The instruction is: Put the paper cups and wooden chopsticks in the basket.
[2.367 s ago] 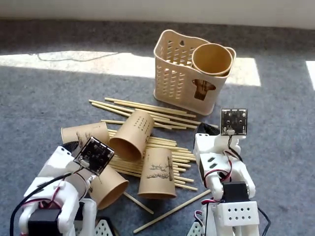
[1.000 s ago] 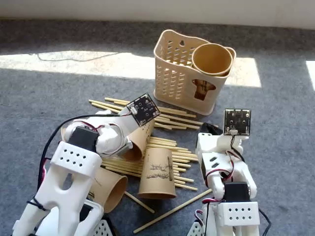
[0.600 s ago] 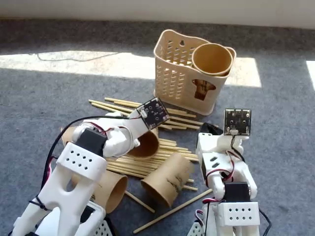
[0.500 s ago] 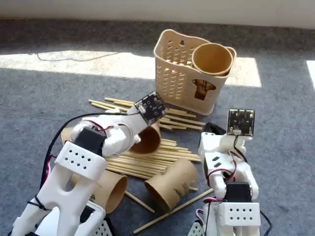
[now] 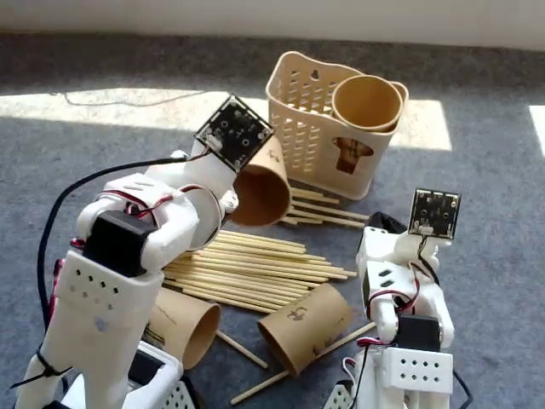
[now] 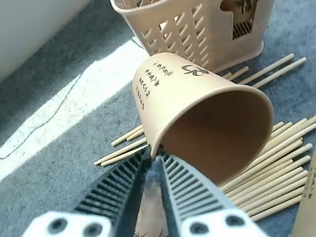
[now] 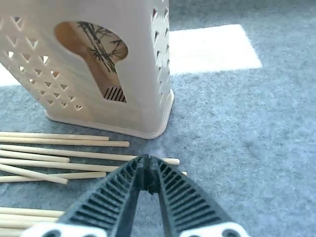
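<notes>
My left gripper point(image 6: 154, 159) is shut on the rim of a brown paper cup point(image 6: 197, 113), held tilted in the air with its mouth facing the gripper. From above, that cup point(image 5: 262, 187) hangs just left of the beige basket point(image 5: 298, 128), with the left gripper point(image 5: 241, 181) beside it. One paper cup point(image 5: 366, 100) stands inside the basket. Wooden chopsticks point(image 5: 255, 268) lie in a pile on the carpet. My right gripper point(image 7: 147, 170) is shut on nothing, low over the carpet in front of the basket point(image 7: 143, 59).
Two more cups lie on their sides: one point(image 5: 306, 328) between the arms on the chopsticks, one point(image 5: 183, 324) by the left arm's base. Loose chopsticks point(image 7: 64, 150) lie along the basket's foot. Grey carpet stretches right of the basket.
The left arm took a cup from the pile and lifted it up toward the basket. A lying cup turned and rolled right. The right arm shifted slightly right.
</notes>
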Robot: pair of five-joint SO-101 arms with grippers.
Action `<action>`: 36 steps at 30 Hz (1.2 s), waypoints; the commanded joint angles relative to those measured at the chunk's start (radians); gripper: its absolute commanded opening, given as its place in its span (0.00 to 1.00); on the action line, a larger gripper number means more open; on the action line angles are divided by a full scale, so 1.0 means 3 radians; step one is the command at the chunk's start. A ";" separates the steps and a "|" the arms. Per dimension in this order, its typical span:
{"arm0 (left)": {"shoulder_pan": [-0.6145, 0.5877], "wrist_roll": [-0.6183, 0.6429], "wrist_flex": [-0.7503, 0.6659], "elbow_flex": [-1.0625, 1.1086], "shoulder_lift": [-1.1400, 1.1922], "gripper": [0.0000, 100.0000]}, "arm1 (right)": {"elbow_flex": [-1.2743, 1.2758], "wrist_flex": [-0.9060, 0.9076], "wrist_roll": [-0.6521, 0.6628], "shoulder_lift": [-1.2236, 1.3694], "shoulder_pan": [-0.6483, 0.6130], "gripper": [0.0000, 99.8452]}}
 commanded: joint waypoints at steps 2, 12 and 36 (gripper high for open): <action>0.0059 0.0230 0.0026 -0.0550 0.0013 0.01 | -0.0013 -0.0299 -0.0041 -0.0038 0.0043 0.01; 0.0427 0.0399 -0.0010 -0.0857 0.0018 0.01 | -0.0013 -0.0299 -0.0041 -0.0038 0.0043 0.01; 0.0857 0.0665 -0.0685 -0.1941 0.1419 0.01 | -0.0013 -0.0315 -0.0041 -0.0049 0.0289 0.01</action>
